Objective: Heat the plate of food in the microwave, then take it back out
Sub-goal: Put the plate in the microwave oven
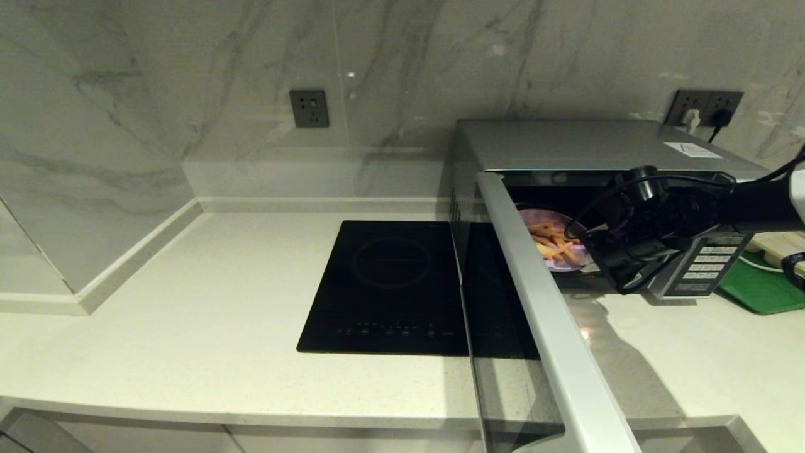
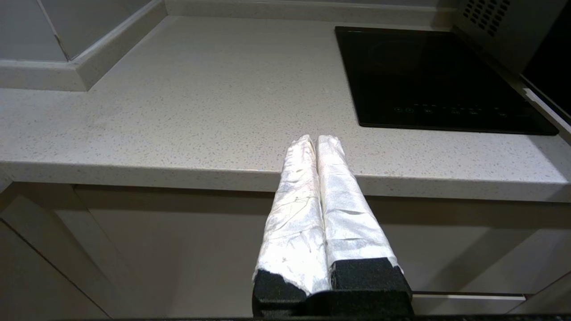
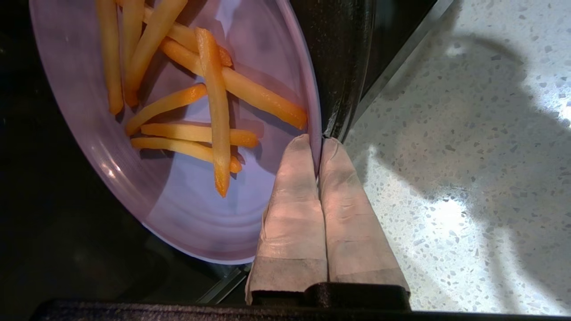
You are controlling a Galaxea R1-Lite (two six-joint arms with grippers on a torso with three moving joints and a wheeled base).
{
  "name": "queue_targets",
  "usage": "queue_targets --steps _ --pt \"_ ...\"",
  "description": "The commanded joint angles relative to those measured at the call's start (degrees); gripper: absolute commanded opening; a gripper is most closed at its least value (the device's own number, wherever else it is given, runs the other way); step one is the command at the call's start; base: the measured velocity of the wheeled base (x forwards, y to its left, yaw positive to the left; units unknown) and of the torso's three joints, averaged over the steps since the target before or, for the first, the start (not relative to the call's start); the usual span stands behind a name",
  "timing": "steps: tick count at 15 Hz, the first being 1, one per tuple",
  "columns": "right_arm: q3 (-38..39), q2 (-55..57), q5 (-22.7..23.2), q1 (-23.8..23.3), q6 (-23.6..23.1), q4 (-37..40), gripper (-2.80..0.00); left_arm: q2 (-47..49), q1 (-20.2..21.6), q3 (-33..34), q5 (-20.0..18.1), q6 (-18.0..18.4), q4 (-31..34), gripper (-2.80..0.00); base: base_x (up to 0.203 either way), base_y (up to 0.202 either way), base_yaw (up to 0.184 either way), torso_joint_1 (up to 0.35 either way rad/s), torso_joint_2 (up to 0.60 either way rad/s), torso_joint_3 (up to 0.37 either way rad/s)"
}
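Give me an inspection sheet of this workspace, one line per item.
Surface: pale speckled countertop, with a black induction hob set in it.
Job's things: microwave door swung open; plate of food at the cavity mouth, fries on it.
Clutter: green tray beside the microwave.
Grippers: right hand shut empty at the plate's rim; left hand shut, holding nothing, parked at the counter's front edge.
Cables: plugs in the wall socket behind the microwave; black cables along the right arm.
Surroundings: marble wall with another socket.

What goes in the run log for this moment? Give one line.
right gripper: shut empty at round pale lilac plate of fries rim | plate: inside silver-grey microwave, door open | left gripper: shut, parked at counter edge
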Motion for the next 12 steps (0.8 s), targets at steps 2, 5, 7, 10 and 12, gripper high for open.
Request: queue_targets --steps 2,5,7,10,12 --pt "0.3 -0.2 -0.2 -0.1 -0.3 0.2 0.00 0.0 0.0 0.0 0.0 -0.1 0.0 -2.80 0.000 0.000 0.000 0.000 0.00 0.000" --pt "0.4 -2.0 -0.2 -0.1 -0.6 0.1 0.00 0.0 0.0 0.0 0.0 0.0 0.0 -2.80 0.000 0.000 0.000 0.000 0.00 0.000" --pt "0.5 -3.5 -0.2 -0.1 -0.7 0.1 0.00 0.0 0.0 0.0 0.0 -0.1 0.0 -2.80 0.000 0.000 0.000 0.000 0.00 0.000" --pt "2.8 -7.6 0.5 0.0 -0.6 0.1 0.00 0.0 0.0 0.0 0.0 0.0 0.0 -2.80 0.000 0.000 0.000 0.000 0.00 0.000" --pt "6.3 -10.5 1.3 0.2 -0.9 0.1 0.00 0.0 0.0 0.0 0.0 0.0 0.0 -2.80 0.000 0.000 0.000 0.000 0.00 0.000"
